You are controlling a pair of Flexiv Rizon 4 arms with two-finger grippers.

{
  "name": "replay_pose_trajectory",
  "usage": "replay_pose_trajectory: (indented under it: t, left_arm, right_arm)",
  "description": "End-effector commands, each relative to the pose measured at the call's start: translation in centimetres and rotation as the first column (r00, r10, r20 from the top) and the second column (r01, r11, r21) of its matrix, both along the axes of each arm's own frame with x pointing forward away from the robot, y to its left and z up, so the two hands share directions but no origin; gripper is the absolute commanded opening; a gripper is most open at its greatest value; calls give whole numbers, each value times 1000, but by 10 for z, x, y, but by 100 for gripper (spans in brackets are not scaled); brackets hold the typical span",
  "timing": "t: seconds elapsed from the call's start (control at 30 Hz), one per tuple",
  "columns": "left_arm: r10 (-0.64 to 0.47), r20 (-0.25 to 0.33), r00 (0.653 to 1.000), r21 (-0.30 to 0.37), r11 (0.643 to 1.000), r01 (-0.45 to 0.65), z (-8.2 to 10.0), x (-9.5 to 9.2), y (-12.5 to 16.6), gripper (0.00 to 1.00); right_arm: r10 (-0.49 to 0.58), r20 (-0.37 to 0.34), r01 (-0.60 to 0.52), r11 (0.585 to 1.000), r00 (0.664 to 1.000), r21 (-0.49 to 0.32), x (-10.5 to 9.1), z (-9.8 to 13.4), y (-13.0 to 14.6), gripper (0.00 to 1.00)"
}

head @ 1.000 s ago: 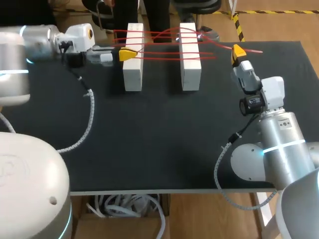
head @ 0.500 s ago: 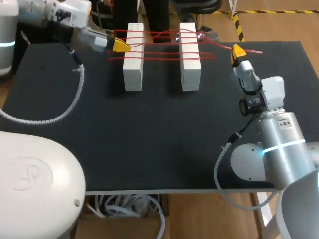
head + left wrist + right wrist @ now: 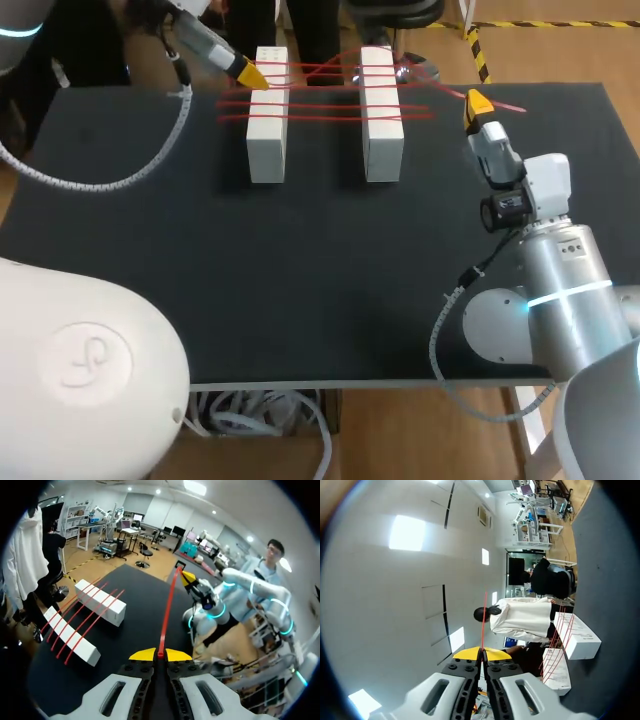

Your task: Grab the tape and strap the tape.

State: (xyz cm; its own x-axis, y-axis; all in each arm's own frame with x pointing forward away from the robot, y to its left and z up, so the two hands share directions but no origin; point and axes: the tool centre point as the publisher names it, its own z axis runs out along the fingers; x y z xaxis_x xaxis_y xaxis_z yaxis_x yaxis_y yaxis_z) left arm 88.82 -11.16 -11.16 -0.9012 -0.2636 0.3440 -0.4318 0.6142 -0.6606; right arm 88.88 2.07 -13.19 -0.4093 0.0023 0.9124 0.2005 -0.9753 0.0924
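Two white blocks (image 3: pixel 268 140) on the counter (image 3: pixel 300 260) carry several strips of red tape (image 3: pixel 325 100). The left gripper (image 3: pixel 250 76) and right gripper (image 3: pixel 478 101) each pinch one end of another strip. Overpulling could slip the tape free.

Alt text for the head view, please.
Red tape runs in several strands across two white blocks on a black table. The left gripper, beside the blocks' far end, and the right gripper, off to the right, each hold one end of another strand.
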Motion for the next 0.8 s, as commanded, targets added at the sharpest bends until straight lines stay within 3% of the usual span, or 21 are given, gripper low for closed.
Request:
replay_pose_trajectory:
  t: [0.03, 0.33, 0.73, 0.8]
  left_arm:
    - [-28, 7, 1000, 51, 998, 27, 8, -3, 1, 0]
    - [-50, 25, 998, 117, 992, 46, 16, -7, 1, 0]
    - [-47, -17, 999, 239, 970, 50, 27, -16, -4, 0]
    - [-47, -3, 999, 251, 967, 47, 31, -18, -6, 0]
  right_arm:
    - [-9, 240, -6, 998, 971, 63, -4, -19, 3, 0]
    - [-9, 240, -6, 998, 971, 63, -4, -19, 3, 0]
    - [-9, 240, -6, 998, 971, 63, -4, -19, 3, 0]
    - [-9, 240, -6, 998, 971, 63, -4, -19, 3, 0]
